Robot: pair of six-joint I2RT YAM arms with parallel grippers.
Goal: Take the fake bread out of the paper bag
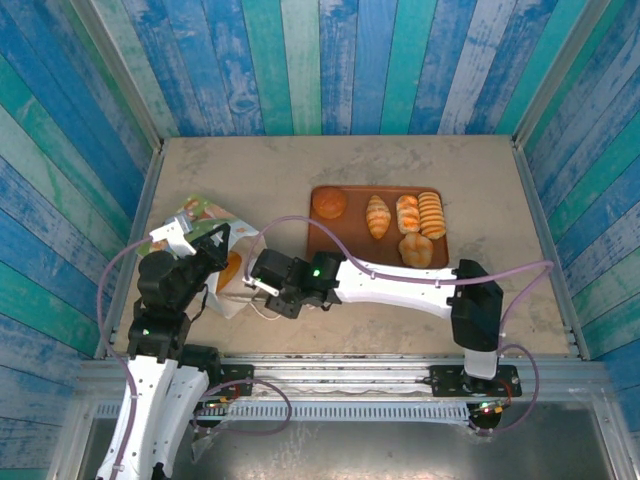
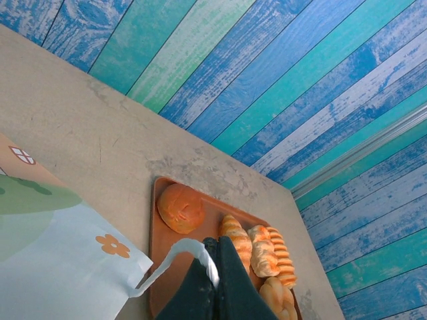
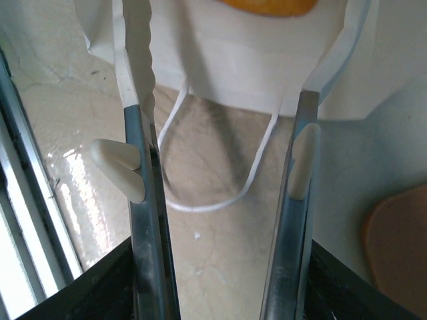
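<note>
The white paper bag (image 1: pixel 200 213) lies on its side at the left of the table, its mouth facing the right arm. My left gripper (image 1: pixel 217 240) is shut on one white loop handle (image 2: pixel 175 252) and holds it up; in the left wrist view the gripper (image 2: pixel 215 263) pinches the strip. An orange piece of fake bread (image 1: pixel 231 268) shows inside the bag's mouth, and the same piece (image 3: pixel 267 5) sits at the top edge of the right wrist view. My right gripper (image 1: pixel 252 283) is open at the mouth with nothing between its fingers (image 3: pixel 140 127). The other loop handle (image 3: pixel 220 193) lies on the table between them.
A flat brown tray (image 1: pixel 325 243) in the middle right holds several bread pieces: a round bun (image 1: pixel 329 203), a croissant (image 1: pixel 378 215) and a striped roll (image 1: pixel 431 213). Blue and green plank walls enclose the table. A metal rail (image 1: pixel 350 365) runs along the near edge.
</note>
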